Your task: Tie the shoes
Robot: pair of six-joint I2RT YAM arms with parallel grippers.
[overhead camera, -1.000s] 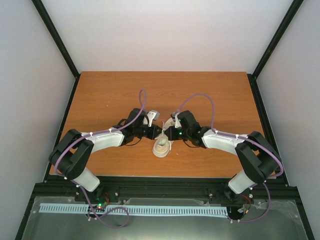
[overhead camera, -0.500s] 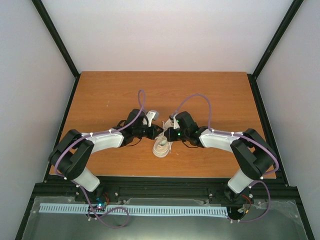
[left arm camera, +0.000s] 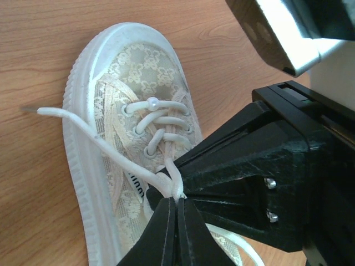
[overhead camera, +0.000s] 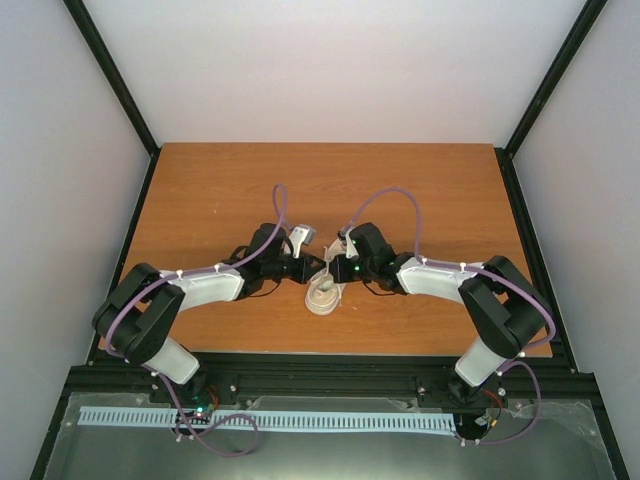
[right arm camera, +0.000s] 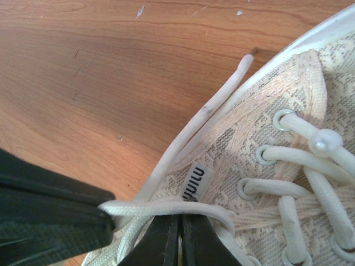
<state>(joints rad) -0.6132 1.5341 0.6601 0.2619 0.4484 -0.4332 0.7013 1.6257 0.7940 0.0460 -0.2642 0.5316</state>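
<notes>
The cream lace-pattern sneaker (overhead camera: 323,292) lies mid-table with its toe away from the arm bases. Both grippers meet over its laces. In the left wrist view my left gripper (left arm camera: 177,200) is shut, pinching a white lace (left arm camera: 173,180) just above the sneaker's (left arm camera: 147,72) eyelets. The right gripper's black body (left arm camera: 260,160) presses in close beside it. In the right wrist view my right gripper (right arm camera: 178,220) is shut with a lace strand (right arm camera: 166,208) held across its tips. That strand runs to the left gripper's finger (right arm camera: 50,216). A free lace end (right arm camera: 222,94) lies along the sole.
Bare wooden tabletop (overhead camera: 420,190) surrounds the sneaker. Black frame rails run along the table's sides and near edge (overhead camera: 330,365). Purple cables arch over both arms. White walls enclose the back and sides.
Both grippers have shifted slightly to the left over the shoe, staying shut. The sneaker has barely moved.
</notes>
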